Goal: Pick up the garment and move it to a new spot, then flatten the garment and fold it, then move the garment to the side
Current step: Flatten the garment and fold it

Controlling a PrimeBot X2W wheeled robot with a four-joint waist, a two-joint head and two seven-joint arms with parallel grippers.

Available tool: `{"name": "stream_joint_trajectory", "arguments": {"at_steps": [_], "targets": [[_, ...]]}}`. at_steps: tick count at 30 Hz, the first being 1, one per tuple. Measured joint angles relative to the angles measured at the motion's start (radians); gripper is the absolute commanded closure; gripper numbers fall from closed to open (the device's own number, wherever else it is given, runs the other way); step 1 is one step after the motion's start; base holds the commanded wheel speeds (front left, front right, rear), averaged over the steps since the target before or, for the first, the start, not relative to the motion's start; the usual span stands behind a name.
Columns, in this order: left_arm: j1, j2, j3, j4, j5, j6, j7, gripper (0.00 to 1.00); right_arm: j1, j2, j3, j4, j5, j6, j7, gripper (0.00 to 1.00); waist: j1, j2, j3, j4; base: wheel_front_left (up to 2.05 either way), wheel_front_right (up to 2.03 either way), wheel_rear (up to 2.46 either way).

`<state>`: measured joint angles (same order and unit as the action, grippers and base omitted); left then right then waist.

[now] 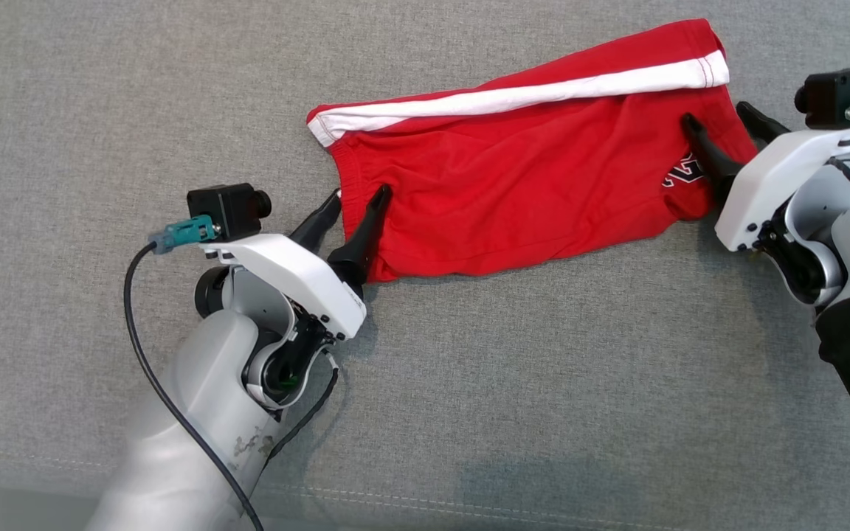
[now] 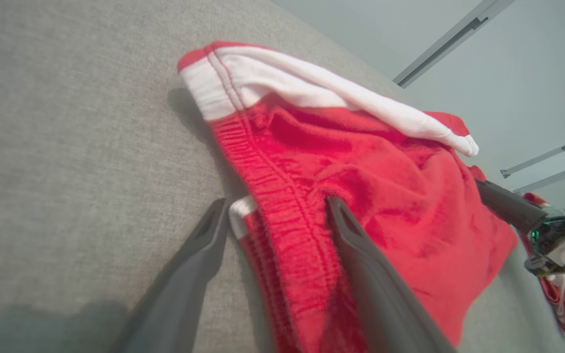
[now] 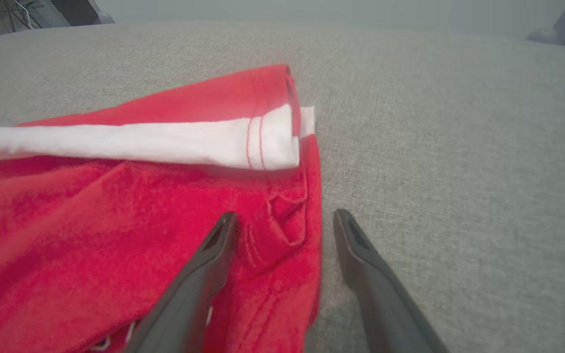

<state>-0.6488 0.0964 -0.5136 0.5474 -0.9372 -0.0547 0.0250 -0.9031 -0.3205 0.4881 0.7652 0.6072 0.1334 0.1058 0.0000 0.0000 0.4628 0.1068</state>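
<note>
Sitting nearest the camera is the left gripper (image 1: 358,193), fingers spread apart and straddling the waistband edge of the red shorts (image 1: 513,162), so one finger is on the cloth and the other on the grey cushion (image 1: 469,369) beside it. The right gripper (image 1: 716,113) is spread too, over at the leg hem, with one finger on the fabric and one just off it. The shorts lie mostly flat mid-cushion, with the white stripe (image 1: 528,94) along the far edge.
</note>
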Motion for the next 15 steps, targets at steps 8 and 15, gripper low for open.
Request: {"name": "stream_joint_trajectory", "arguments": {"at_steps": [8, 15], "targets": [[-0.036, -0.002, -0.012, 0.038, -0.059, -0.038, 0.052, 1.00, -0.043, 0.000, 0.083, 0.035, 0.088, 0.000, 0.025, 1.00, 0.0000, 0.0000, 0.000, -0.011, 0.00, 0.00, 0.00], [-0.026, -0.004, -0.021, 0.024, -0.107, -0.061, 0.054, 1.00, -0.021, -0.023, 0.104, 0.014, 0.175, 0.000, -0.029, 1.00, 0.0000, 0.0000, -0.024, -0.013, 0.00, 0.00, 0.00]]}}
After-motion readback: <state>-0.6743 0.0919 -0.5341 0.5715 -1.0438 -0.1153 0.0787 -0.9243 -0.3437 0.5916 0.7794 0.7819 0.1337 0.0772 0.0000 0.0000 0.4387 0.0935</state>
